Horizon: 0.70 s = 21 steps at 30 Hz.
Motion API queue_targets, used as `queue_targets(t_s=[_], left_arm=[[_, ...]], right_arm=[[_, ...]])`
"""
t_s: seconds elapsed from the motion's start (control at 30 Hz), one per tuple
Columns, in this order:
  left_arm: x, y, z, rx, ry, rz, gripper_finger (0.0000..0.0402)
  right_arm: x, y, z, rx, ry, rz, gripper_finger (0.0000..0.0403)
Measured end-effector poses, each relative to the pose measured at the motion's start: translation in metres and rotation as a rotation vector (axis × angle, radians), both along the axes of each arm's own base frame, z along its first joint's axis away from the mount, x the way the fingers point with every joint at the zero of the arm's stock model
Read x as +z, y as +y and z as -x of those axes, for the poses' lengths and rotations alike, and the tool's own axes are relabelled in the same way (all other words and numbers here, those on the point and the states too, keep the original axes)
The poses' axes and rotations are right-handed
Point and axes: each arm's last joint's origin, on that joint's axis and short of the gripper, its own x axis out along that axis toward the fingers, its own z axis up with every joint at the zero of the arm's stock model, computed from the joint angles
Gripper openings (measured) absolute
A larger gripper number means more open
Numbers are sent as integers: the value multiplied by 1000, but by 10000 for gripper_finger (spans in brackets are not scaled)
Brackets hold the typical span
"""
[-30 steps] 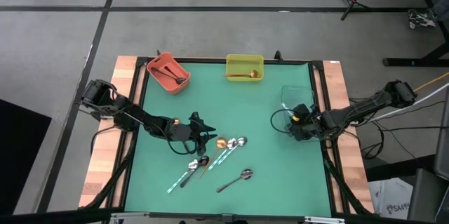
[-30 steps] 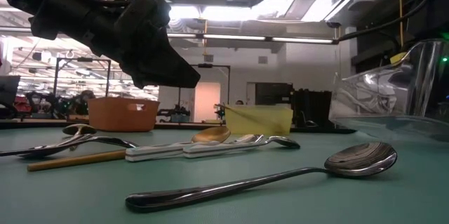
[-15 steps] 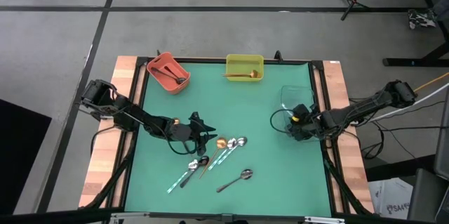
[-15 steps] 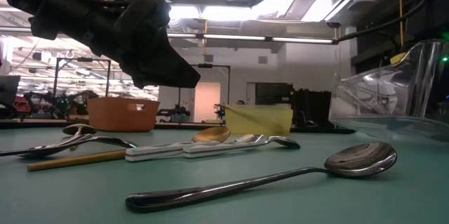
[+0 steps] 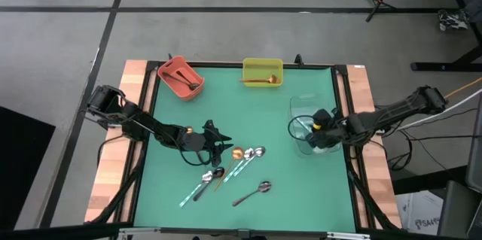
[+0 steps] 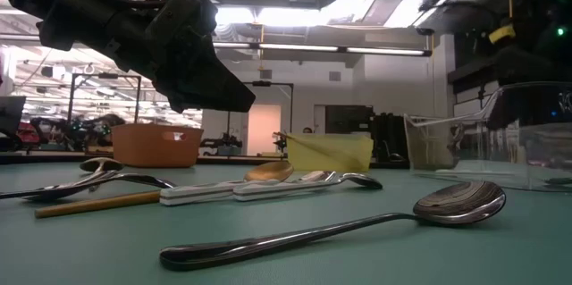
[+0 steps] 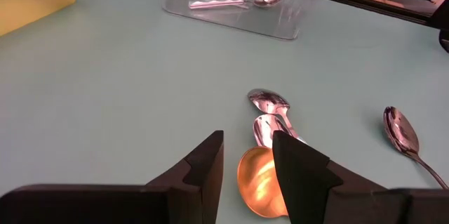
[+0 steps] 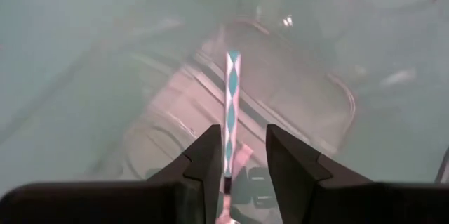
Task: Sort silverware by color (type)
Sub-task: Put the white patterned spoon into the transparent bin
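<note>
The right gripper's [image 8: 238, 155] 2 dark fingers [image 8: 203, 157] are a small gap apart, holding nothing, above the blue-and-white patterned handle of a spoon [image 8: 230, 104] inside the clear bin [image 5: 305, 123] at the right side of the green table [image 5: 226, 104]. This silver spoon [image 7: 217, 3] lies on that bin's floor.

The left gripper [image 7: 247, 157] hovers with its fingers a narrow gap apart, holding nothing, just above the gold spoon [image 7: 261, 182] in the loose cluster near the table's middle. Beside the gold bowl lie 2 silver spoons with pale patterned handles [image 5: 252, 157], their bowls touching or nearly so. Nearby are another patterned-handled silver spoon [image 5: 197, 185], a dark spoon [image 5: 212, 177] and a thin gold handle crossing between them. 1 plain dark-shiny spoon [image 5: 252, 192] lies apart, nearest the table's front edge.

At the table's far edge, the orange bin [image 5: 181, 77] holds dark spoons [image 5: 187, 83], and the yellow bin [image 5: 263, 72] holds a gold spoon [image 5: 260, 81].
</note>
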Motion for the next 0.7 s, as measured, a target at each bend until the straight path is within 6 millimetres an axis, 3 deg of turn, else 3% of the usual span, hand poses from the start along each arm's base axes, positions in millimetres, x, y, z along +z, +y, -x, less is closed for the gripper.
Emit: queue_targets(t_s=[0.47, 0.7], left_arm=[[0, 0, 0, 0, 0, 0, 118], [0, 0, 0, -8, -2, -17, 118]], right_arm=[[81, 10, -34, 264, -254, 149, 105], [107, 17, -54, 413, -452, 266, 105]])
